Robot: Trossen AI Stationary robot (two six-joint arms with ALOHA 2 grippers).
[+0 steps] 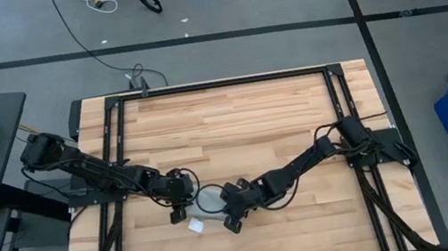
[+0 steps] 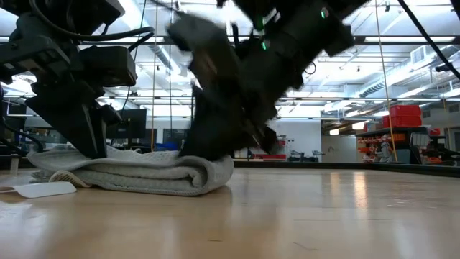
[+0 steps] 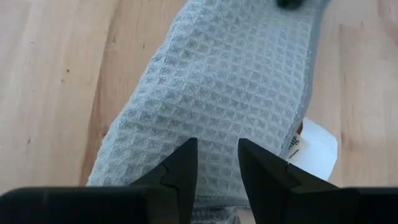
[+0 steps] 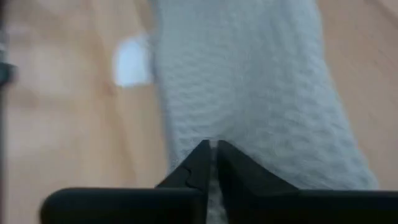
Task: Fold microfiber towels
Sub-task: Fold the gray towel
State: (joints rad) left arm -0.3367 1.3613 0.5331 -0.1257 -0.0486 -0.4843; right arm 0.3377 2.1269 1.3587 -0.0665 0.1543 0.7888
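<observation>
The towel (image 2: 136, 175) is lying folded into a narrow bundle near the table's (image 1: 240, 114) centre. The left gripper (image 3: 217, 165) is pressing it, fingers spread; the right gripper (image 4: 211, 163), nearly closed, is sweeping over its other end. Little seems left.

You can see dark print on the towel's white tag (image 3: 314, 148), but none of it is readable.

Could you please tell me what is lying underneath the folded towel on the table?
A white tag sticks out from under the folded towel onto the wooden table. Whatever else lies beneath is covered by the cloth.
</observation>
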